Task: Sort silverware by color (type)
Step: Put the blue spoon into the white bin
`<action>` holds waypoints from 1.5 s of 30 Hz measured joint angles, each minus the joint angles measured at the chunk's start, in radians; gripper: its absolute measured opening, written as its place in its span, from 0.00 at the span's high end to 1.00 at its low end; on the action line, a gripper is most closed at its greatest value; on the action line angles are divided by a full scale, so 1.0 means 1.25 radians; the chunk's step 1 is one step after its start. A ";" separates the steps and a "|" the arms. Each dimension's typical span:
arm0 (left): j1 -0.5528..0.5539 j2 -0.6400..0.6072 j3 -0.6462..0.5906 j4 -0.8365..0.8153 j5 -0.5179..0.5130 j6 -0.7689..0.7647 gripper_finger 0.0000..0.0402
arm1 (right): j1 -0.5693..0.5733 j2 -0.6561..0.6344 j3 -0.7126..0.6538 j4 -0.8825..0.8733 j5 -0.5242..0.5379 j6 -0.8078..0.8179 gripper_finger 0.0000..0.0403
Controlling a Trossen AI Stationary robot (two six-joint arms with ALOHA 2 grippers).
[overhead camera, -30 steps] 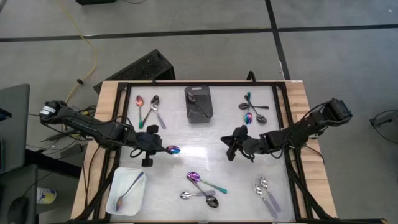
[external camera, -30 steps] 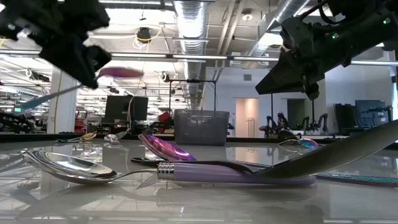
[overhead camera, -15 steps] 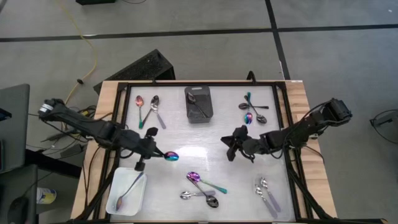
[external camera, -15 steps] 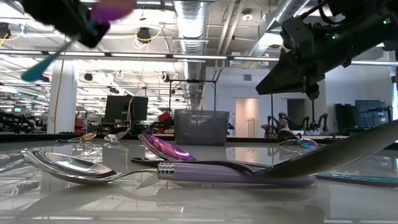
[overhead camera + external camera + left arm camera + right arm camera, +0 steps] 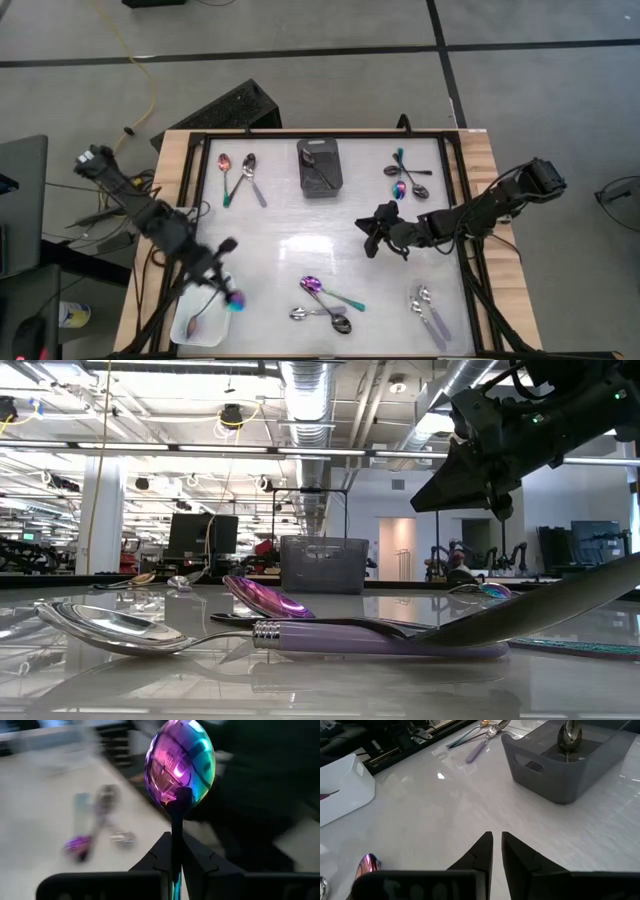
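Note:
My left gripper (image 5: 222,288) is over the white tray (image 5: 180,300) at the table's near-left corner, shut on an iridescent rainbow spoon (image 5: 236,301). One spoon (image 5: 196,318) lies in that tray. My right gripper (image 5: 369,236) hovers part open over the table's middle right and holds nothing. Other spoons lie flat on the table: three far left (image 5: 236,176), a group far right (image 5: 406,178), rainbow and silver ones near the middle (image 5: 325,303), and silver ones near right (image 5: 428,308). A dark spoon (image 5: 568,735) sits in the black bin (image 5: 319,167). My left gripper pinches the rainbow spoon's thin handle (image 5: 176,827) between its two fingers, just behind the bowl. The handle runs along the fingers and back between them. The bowl (image 5: 180,762) sticks out past the fingertips, and the spoon is lifted clear of the table.
A black frame (image 5: 300,136) rims the white table top. The black bin stands at the far middle. Bare table top (image 5: 300,235) lies between the two grippers. In the low view, the near spoons (image 5: 300,630) fill the foreground.
My left gripper has swung from the table's middle left toward the near-left corner, over the white tray, carrying the rainbow spoon with it and turning as it went. It has left the low view. My right arm has kept still.

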 joint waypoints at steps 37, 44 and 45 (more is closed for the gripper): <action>-0.275 0.160 -0.001 -0.178 -0.044 0.734 0.99 | 0.052 0.000 0.000 0.029 0.051 0.242 0.84; -0.288 0.178 -0.001 -0.254 -0.049 0.826 0.99 | 0.052 0.000 0.000 0.031 0.085 0.260 0.84; -0.295 0.178 -0.001 -0.260 -0.052 0.835 0.99 | 0.052 0.000 0.000 0.031 0.085 0.260 0.84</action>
